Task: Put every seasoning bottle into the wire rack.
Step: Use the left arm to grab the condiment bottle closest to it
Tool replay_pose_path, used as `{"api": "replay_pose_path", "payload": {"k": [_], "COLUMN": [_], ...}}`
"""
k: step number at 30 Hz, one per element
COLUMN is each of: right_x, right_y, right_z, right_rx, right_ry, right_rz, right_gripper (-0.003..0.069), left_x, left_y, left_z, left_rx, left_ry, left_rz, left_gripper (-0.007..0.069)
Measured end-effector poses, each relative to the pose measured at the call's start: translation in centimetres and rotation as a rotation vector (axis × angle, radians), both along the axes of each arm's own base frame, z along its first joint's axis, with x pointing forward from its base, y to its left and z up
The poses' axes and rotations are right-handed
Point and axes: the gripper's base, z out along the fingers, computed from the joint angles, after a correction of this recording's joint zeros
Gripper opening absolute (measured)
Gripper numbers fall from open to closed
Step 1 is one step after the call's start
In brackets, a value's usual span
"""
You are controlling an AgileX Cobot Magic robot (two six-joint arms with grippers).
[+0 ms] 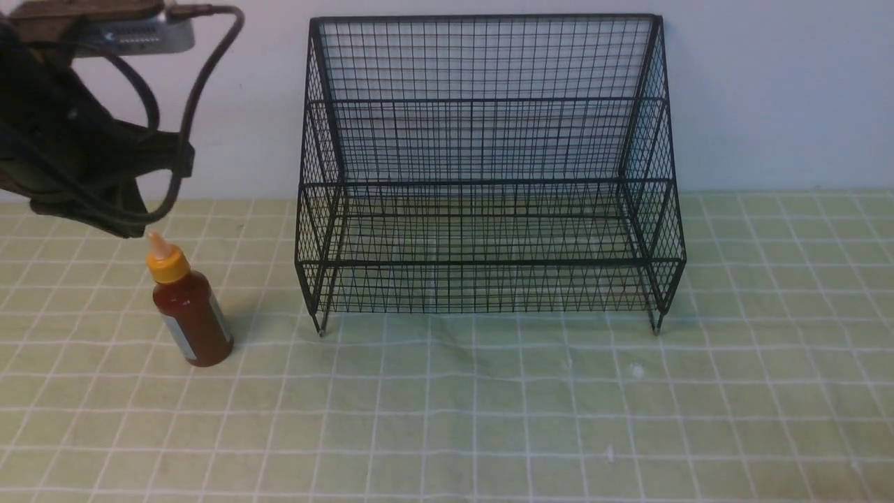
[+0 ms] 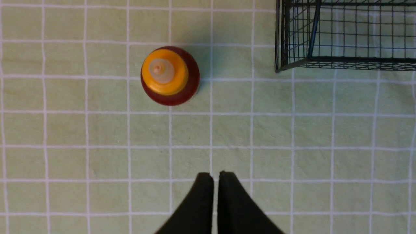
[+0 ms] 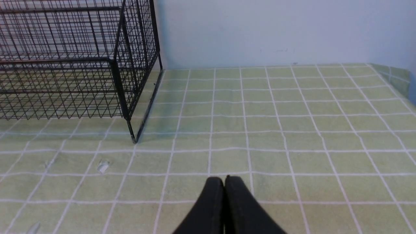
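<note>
– Green checked cloth [image 1: 489,419] covers the table, with a pale wall behind. Where's the seasoning bottle [image 1: 190,314]?

– On the cloth, to the left of the wire rack [image 1: 482,264] and clear of its front corner, not touching it. All the tiers look bare.

– Why is the left gripper [image 2: 216,177] up there?

– My guess is that it's lining up a top-down grasp, since its wrist camera looks straight down on the cap. The fingers are almost together, with only a sliver between them, and they hold nothing. They would need to spread first.

– And the right gripper [image 3: 224,180]?

– Pressed together, empty, and low over the cloth on the rack's right side. It's probably parked, as nothing lies there.

– Which way does the bottle point?

– It stands on its base with its long axis roughly vertical and the nozzle up. It only leans slightly in the front view.
</note>
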Motion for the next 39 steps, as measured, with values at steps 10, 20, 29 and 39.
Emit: {"api": "replay_pose_path", "payload": {"k": [10,20,29,39], "right_x": [0.0,0.0,0.0,0.0], "right_y": [0.0,0.0,0.0,0.0], "right_z": [0.0,0.0,0.0,0.0], "right_rx": [0.003,0.003,0.003,0.003], "right_ry": [0.000,0.000,0.000,0.000], "right_rz": [-0.001,-0.001,-0.001,-0.001], "right_gripper": [-0.0011,-0.0011,-0.0011,-0.0011], "left_x": [3.1,6.6,7.8,7.9], "left_y": [0.4,0.4,0.7,0.5], "left_z": [-3.6,-7.9,-10.9,-11.0], "left_rx": [0.098,0.137,0.184,0.129], "left_ry": [0.042,0.028,0.090,0.108], "left_rz": [-0.025,-0.031,-0.013,0.071], "left_gripper": [0.0396,0.0622,0.0505,0.0290]}}
